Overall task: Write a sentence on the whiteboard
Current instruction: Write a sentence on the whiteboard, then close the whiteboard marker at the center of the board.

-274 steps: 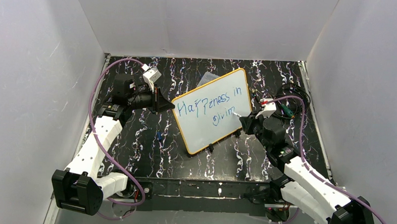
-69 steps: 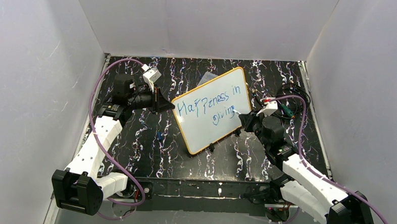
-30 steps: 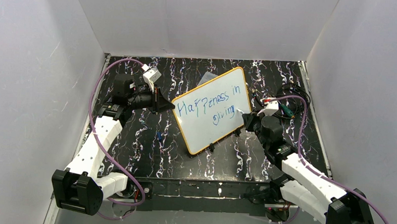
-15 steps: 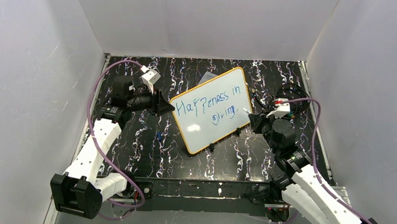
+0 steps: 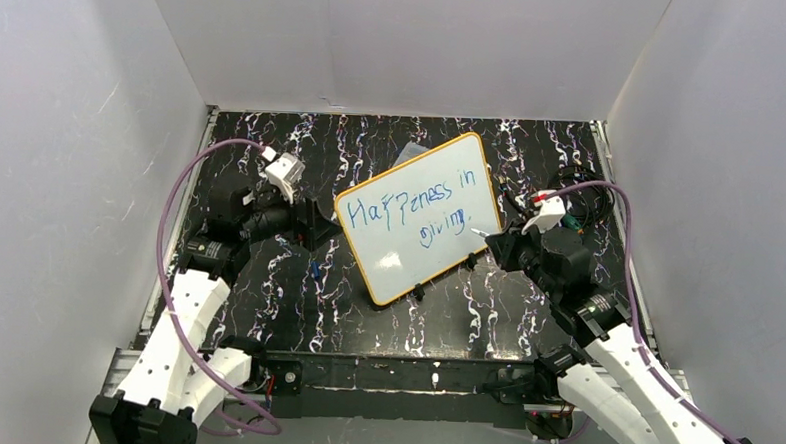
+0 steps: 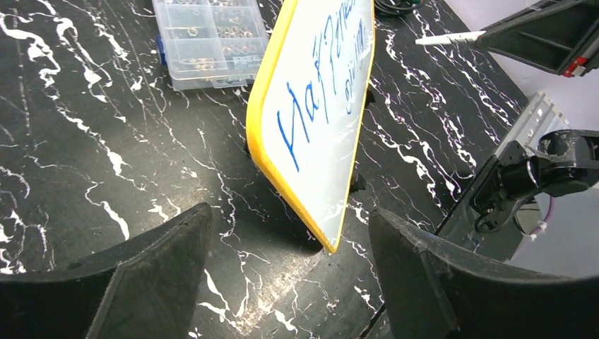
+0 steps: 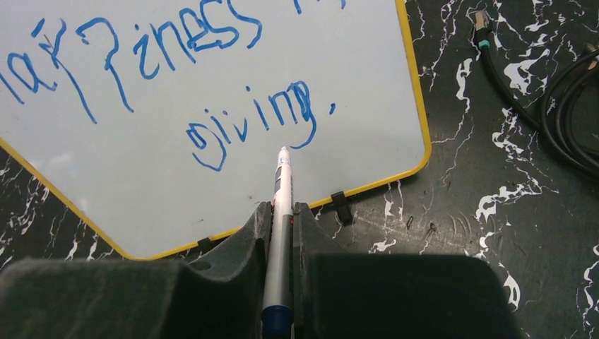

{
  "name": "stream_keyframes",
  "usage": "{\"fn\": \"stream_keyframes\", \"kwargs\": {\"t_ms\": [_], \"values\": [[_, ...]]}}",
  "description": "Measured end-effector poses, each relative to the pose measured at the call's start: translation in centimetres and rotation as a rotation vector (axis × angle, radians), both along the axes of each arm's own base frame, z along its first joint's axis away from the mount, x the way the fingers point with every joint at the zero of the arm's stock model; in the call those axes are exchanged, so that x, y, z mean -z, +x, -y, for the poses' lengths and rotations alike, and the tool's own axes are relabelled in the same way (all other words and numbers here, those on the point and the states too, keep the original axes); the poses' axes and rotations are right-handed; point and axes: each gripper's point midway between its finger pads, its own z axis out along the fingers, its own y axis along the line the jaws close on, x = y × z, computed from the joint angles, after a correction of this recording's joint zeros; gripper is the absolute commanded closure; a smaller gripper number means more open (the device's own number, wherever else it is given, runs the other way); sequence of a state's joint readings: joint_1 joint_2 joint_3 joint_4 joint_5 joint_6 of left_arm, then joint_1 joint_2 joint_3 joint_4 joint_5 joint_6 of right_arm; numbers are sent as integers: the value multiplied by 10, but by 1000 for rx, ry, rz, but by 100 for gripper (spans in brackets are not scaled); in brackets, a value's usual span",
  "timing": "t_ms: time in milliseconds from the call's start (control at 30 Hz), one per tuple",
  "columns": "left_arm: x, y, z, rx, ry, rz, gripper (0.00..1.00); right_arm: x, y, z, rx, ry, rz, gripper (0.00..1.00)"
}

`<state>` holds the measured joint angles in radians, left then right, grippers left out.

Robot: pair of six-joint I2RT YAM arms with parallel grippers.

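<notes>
The left end effector [image 5: 309, 224] has opened beside the board's [image 5: 417, 258] left edge since half a second ago. The right arm has pulled the marker [image 7: 281, 187] off the writing.

The left fingers [image 6: 162, 272] now stand wide apart, one to each side of the board's yellow near corner. In the wrist view, dark surface [image 5: 296, 298] shows between each finger and the frame. From above it is hard to tell whether one tip brushes the edge. Open surface lies behind that arm and in front of it.

A clear box [image 6: 210, 39] sits behind the board's far edge. The board stands tilted mid-surface on small black feet. It carries the sentence [image 5: 415, 205] "Happiness in giving." in blue on two lines, with blank white below.

To the right, the right end effector [image 7: 282, 212] is clamped on the marker. The marker's tip points at the board's right part and is held off its face. Cables [image 5: 582, 195] lie near the right wall.
</notes>
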<state>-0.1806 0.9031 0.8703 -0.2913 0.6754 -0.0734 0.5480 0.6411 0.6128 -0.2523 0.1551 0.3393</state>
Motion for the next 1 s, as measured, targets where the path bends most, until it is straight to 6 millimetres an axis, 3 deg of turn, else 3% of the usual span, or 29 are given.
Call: {"fn": "stream_keyframes", "kwargs": {"t_ms": [300,433,567,667,800,900,1000], "values": [[-15,-26,-31,-227,-9,21,20,-13,-15,-1,-45,39,33,99],[-4,-46,-55,-419,-23,-83,22,-24,-19,0,-53,57,60,99],[35,-54,-66,-557,-40,-259,29,-33,-22,1,-56,72,87,99],[80,-57,-66,-618,-19,-441,34,-38,-24,2,-59,83,106,99],[126,-56,-65,-662,35,-631,42,-43,-27,3,-65,94,122,99],[151,-54,-64,-685,70,-714,47,-45,-29,3,-71,102,133,99],[163,-47,-63,-696,92,-738,48,-45,-30,3,-71,105,140,99]]}}
